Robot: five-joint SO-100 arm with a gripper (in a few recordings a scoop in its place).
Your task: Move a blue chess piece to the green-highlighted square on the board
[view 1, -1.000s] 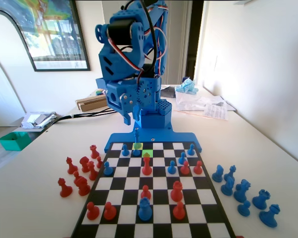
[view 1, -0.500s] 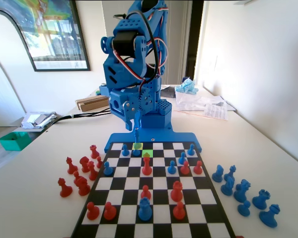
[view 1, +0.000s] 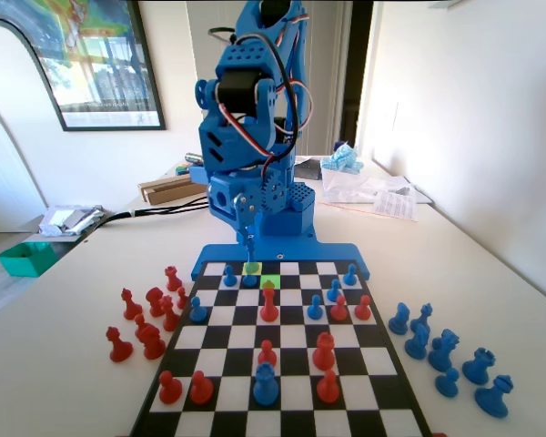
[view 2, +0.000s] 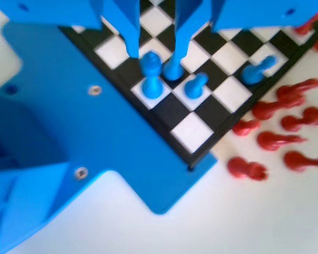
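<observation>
While the blue arm bends down at the far end of the board [view 1: 282, 314] in the fixed view, its hand [view 1: 248, 232] hangs just above the back row. On the left of that view, red pieces [view 1: 146, 319] stand in a bunch on the bench [view 1: 64, 364] beside the board. Near the middle, the blue chess piece [view 1: 250, 273] stands on the yellow-lit square [view 1: 252, 268] right under the hand. Just next to it, one row nearer the camera, is the green-highlighted square [view 1: 269, 282], with a red piece [view 1: 269, 303] right in front of it. On the right, a group of blue pieces [view 1: 450, 355] waits on the bench.

In the wrist view, the hand [view 2: 153, 53] has its two fingers [view 2: 131, 32] a little way apart, and the top of the blue chess piece [view 2: 151, 76] sits between their tips (I cannot tell if they touch it). Two blue pawns [view 2: 195, 84] stand to its right.
</observation>
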